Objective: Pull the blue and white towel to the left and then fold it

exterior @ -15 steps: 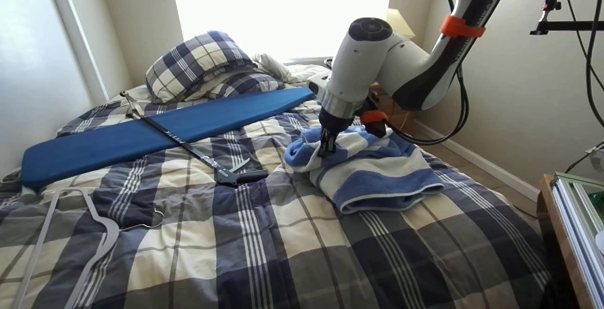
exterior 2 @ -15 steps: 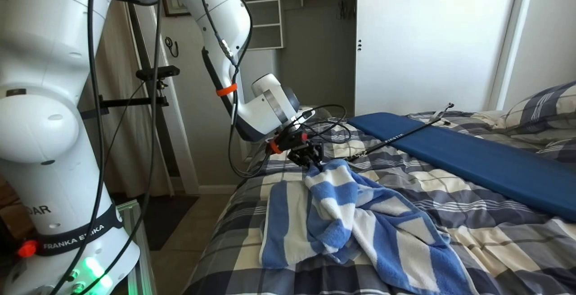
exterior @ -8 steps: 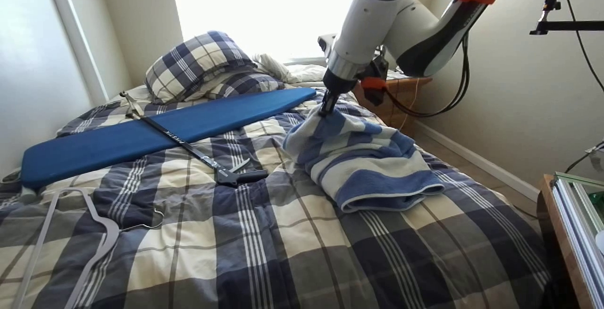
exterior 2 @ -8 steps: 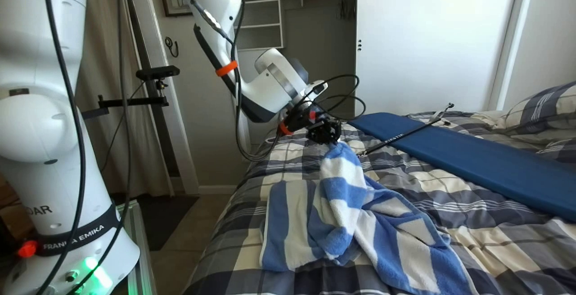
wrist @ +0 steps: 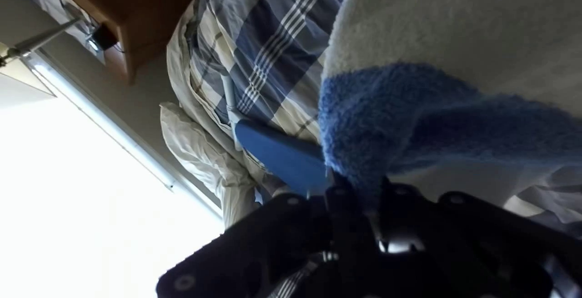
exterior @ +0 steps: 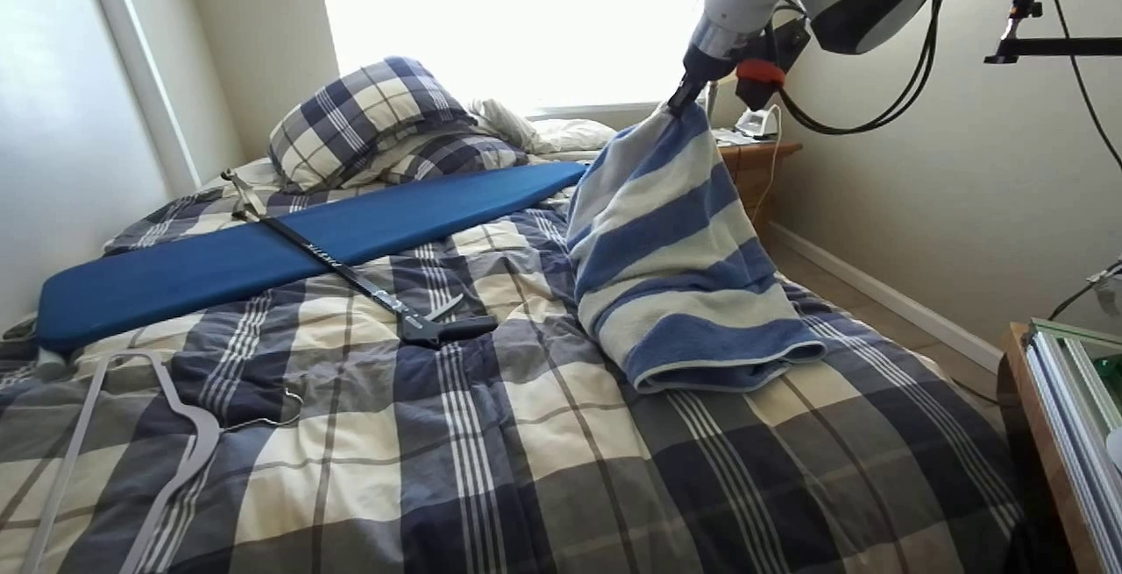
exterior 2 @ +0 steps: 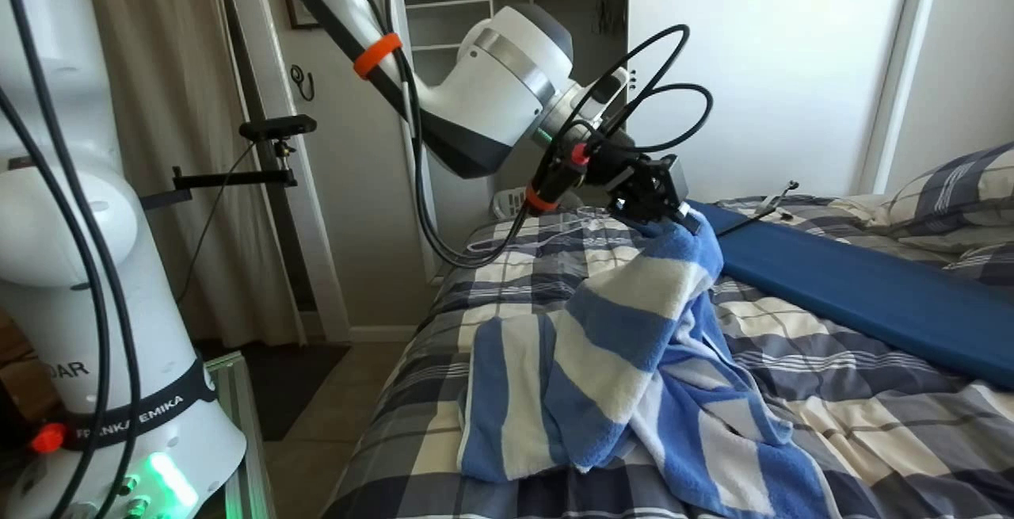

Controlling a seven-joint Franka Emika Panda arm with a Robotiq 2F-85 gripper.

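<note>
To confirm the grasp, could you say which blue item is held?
The blue and white striped terry towel, pinched and raised; the long blue board lies ungripped.

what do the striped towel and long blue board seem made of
Striped towel: terry cloth, likely cotton, soft and matte; the wrist view shows its fuzzy pile. Long blue board: smooth and dull, perhaps fabric over something stiff, judging by its straight outline; the inside is hidden.

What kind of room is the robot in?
Most likely a bedroom. There's a wide bed made up in navy, gray and cream plaid, a puffy plaid pillow in similar colors, and a tall white door panel beside what looks like an open closet.
</note>
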